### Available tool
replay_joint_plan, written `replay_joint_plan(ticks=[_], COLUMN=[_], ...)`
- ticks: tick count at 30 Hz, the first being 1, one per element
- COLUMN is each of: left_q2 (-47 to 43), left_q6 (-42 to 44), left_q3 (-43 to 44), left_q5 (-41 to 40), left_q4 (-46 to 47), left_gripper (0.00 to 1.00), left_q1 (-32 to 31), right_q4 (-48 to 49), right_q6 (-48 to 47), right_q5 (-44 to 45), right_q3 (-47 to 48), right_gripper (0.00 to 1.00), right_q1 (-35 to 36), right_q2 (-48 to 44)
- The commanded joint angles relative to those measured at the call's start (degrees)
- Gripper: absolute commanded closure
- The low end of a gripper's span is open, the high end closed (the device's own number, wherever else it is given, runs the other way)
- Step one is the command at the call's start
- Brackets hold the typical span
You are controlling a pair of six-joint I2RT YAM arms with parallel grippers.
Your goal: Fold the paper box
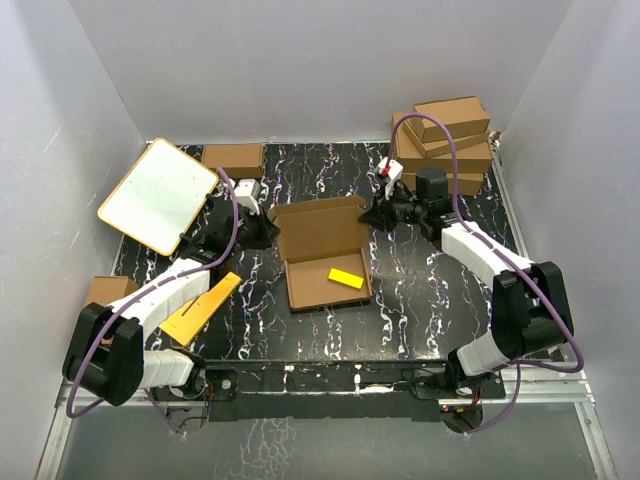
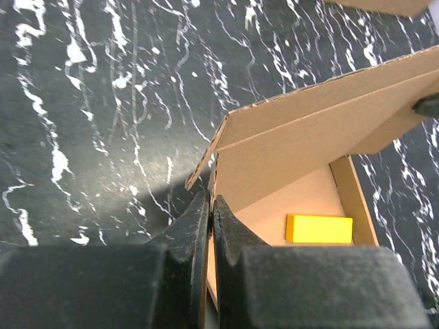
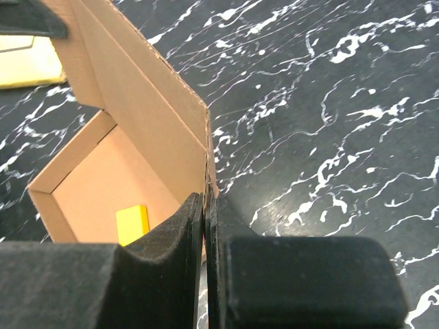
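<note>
- The paper box [image 1: 322, 262] lies open, lid raised, with a yellow block [image 1: 346, 278] inside.
- The left gripper [image 1: 264, 234] meets its left rear corner, the right gripper [image 1: 374, 213] its right.

One open paper box [image 1: 320, 230], one yellow block [image 1: 346, 278], one white board [image 1: 158, 195]

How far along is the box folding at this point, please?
Done: the paper box has its tray walls up, a yellow block inside. In hand: the left gripper and right gripper each pinch a side edge of the raised lid. Remaining: closing the lid.
</note>
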Motion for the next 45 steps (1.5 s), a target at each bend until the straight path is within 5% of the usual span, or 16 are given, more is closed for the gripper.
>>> replay_joint_plan(ticks=[1,12,23,45], left_q2=[-0.1,4.6,5.0,16.2], left_q6=[-1.7,-1.8,-0.6,7.3], left_q3=[1.1,3.2,1.6,1.0], left_q5=[-7.7,-23.3,-37.2,-38.5], left_q4=[7.6,11.6,16.9,33.6], left_gripper=[1.0,1.0,1.0,1.0], left_q1=[-1.8,-7.6,-14.8,-15.7], right_q4=[10.5,22.9,28.2,46.0], right_q6=[5.6,14.0,18.9,16.2], right_q5=[13.4,37.2,41.3,50.2], right_q3=[0.3,-3.7,-8.3,-12.0], right_gripper=[0.92,0.88,0.87,0.85], right_q1=[5.4,13.3,14.6,16.4], right_q2=[-1.3,0.2,-0.9,3.6])
